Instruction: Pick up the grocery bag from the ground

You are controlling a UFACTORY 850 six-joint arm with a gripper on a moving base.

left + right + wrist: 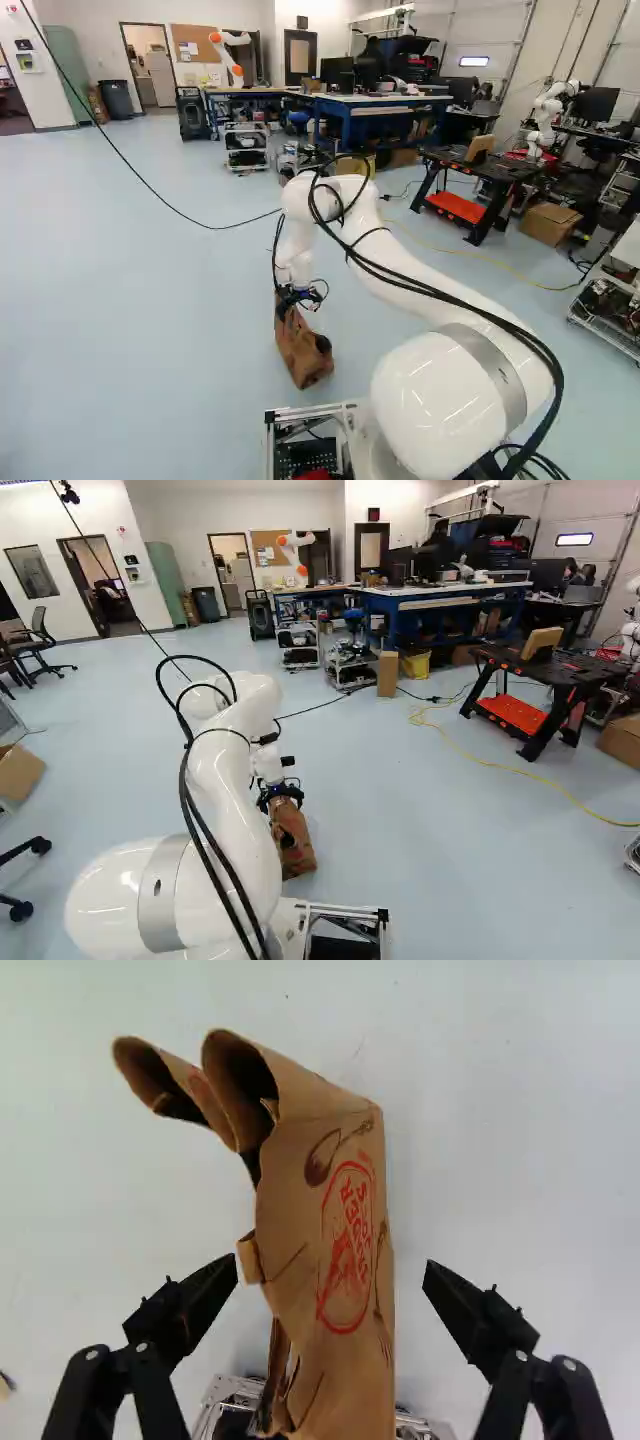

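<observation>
A brown paper grocery bag [335, 1175] is lying on the pale blue floor [150, 330], just ahead of the mobile base's metal frame [335, 409]. The white arm [430, 275] is arching over it and the black tool [330, 1285] is hanging down above it, its two fingers standing wide and gripping nothing. In the wrist view, the bag's long axis is running roughly along the gap between them: one end is pointing back toward the frame, while the other, with two open paper folds, is reaching out past the fingertips and bending to one side. One finger [205, 1300] is standing beside the bag's ragged edge, close to a small paper flap [250, 1258]; the other [462, 1305] is standing off its straight edge, with floor showing between. How far the tips are hovering above the paper is not showing clearly. The tool seems to be lining up well across the bag's narrow width, so the coming move is probably calling for little turning, mostly lowering and then closing from both sides. The loose flap is perhaps risking a catch or a thin pinch if the tool is sitting too high.
</observation>
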